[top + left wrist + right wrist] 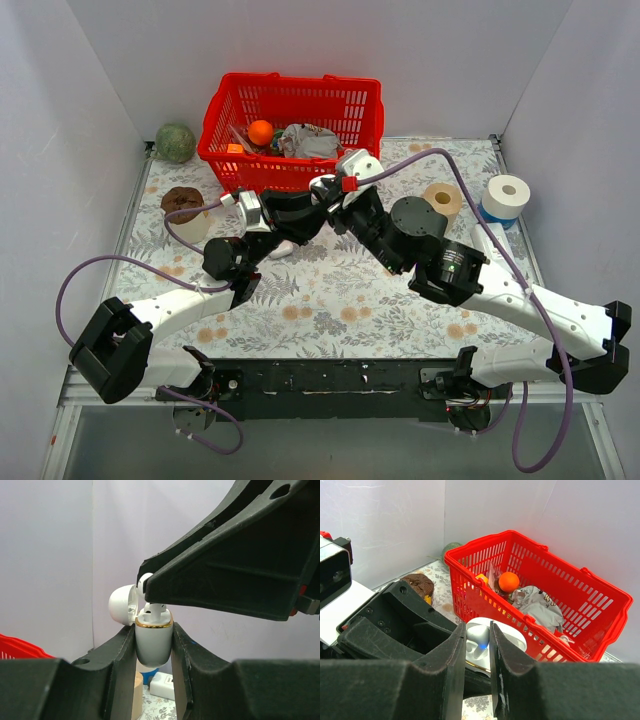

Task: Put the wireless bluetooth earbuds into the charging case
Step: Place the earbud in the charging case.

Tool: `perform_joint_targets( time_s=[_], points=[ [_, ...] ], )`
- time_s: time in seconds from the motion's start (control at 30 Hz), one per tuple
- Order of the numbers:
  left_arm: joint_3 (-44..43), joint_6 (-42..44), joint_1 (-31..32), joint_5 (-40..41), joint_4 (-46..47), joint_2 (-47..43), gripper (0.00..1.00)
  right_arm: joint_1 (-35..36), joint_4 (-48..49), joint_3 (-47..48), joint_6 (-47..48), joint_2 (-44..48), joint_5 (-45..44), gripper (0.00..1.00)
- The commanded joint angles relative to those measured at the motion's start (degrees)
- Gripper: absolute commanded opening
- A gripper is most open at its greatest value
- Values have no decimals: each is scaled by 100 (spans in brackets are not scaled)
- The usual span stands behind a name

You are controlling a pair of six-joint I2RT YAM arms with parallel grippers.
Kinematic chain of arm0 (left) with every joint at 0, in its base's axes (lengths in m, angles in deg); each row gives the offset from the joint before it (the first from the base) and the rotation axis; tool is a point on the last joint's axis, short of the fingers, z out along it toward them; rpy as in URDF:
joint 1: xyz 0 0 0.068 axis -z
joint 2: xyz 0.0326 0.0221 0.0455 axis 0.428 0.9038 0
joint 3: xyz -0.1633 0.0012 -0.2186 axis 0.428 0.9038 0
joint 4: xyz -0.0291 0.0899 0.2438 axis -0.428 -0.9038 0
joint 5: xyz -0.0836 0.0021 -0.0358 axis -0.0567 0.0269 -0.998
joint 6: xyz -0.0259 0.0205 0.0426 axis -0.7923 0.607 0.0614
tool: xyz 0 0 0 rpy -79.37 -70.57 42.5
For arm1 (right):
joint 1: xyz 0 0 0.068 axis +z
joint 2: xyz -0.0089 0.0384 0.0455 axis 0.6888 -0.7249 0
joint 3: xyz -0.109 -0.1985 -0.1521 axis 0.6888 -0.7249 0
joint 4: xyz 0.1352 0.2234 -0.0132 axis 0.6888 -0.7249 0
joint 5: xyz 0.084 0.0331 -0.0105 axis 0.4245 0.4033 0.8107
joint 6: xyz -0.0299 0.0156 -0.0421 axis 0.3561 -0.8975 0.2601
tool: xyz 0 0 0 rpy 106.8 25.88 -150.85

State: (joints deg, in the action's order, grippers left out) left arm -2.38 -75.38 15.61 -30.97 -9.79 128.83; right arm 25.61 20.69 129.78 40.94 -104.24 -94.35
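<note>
My left gripper (153,627) is shut on the white charging case (154,642), which has a gold rim. The case stands upright above the table with its lid (122,606) swung open to the left. My right gripper (477,630) is shut on one of the wireless bluetooth earbuds (480,641), a small white one with a blue light. It holds the earbud directly over the case opening. In the left wrist view the earbud (155,611) sits at the case's mouth, under the right fingers (225,565). In the top view the two grippers meet near the basket (325,205), and the case is partly hidden.
A red basket (300,80) (530,620) just behind the grippers holds an orange (260,131) and a silver bag (310,142). A green ball (175,142) and a brown-topped cup (184,208) are at the left. Two tape rolls (442,198) (505,196) stand at the right.
</note>
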Motion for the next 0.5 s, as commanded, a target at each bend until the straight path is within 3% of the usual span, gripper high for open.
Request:
perform_joint_targets(
  time_s=[0.0,0.47],
  points=[
    [-131,68,-26,15,1223,-149,0,38,7,-76,-44,191,-31,1],
    [-105,32,-26,-11,1250,-132,0,38,-143,196,-140,-64,154,1]
  ],
)
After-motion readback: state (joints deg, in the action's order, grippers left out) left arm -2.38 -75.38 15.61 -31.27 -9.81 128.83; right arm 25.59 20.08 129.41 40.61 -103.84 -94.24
